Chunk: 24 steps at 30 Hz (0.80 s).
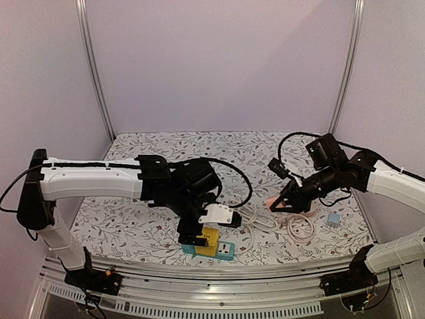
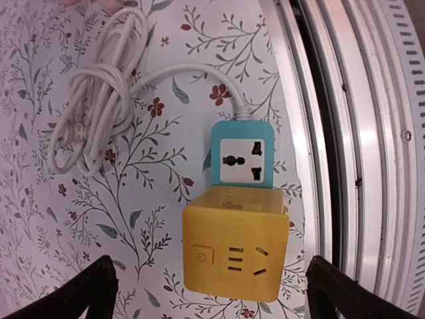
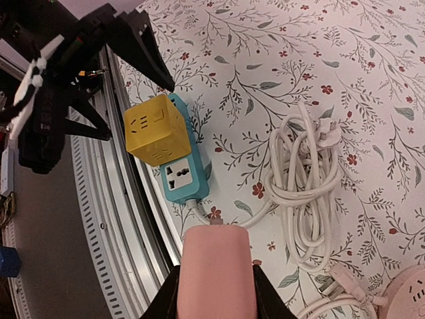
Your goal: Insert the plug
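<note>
your left gripper (image 2: 216,296) is spread wide, its 2 fingers either side of the yellow cube plug (image 2: 236,249), not touching it. the cube sits seated on the middle of the teal socket strip (image 2: 242,159), at the near edge of the floral tablecloth (image 3: 372,66). white cable (image 3: 305,179) lies coiled beside. your right gripper (image 3: 216,296) pinches a pink block (image 3: 216,262), well apart.

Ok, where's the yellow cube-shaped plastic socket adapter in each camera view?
Top external: the yellow cube adapter is at bottom centre, partly hidden.
Left wrist: it fills the lower centre.
Right wrist: it is at upper left.
Shared landmark: the teal power strip it sits on shows in all three views.
</note>
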Tool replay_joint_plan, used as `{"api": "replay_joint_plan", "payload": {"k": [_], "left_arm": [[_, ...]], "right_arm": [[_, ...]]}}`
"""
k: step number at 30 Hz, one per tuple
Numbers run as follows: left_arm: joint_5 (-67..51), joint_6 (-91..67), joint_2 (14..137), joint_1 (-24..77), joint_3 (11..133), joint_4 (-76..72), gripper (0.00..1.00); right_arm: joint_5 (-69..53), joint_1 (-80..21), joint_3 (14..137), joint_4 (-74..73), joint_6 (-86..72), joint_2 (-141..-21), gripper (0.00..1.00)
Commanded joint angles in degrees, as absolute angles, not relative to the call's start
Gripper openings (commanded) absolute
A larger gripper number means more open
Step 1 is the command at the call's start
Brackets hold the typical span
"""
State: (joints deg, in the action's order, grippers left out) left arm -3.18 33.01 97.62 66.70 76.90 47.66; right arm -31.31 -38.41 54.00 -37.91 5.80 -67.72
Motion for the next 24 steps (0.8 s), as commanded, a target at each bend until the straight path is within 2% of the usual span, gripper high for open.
{"api": "replay_joint_plan", "payload": {"k": [1,8,13,24], "left_arm": [[-1.9,26.4,89.8,66.4,75.5,41.5,0.99],[-0.2,15.4,79.0,64.6,70.3,32.8,1.0],[7.4,8.8,70.4,64.0,64.5,29.3,1.0],[15.0,-1.2,54.7,61.7,56.8,33.4,0.99]], "right_arm": [[-31.1,-41.1,56.3,-39.0,6.9,-69.9,0.0],[-30.6,-46.0,60.4,-41.7,8.9,-73.8,0.0],[-27.6,-50.4,66.5,-46.3,8.9,-81.1,0.0],[-19.6,-60.0,78.6,-55.3,4.5,-96.5,0.0]]}}
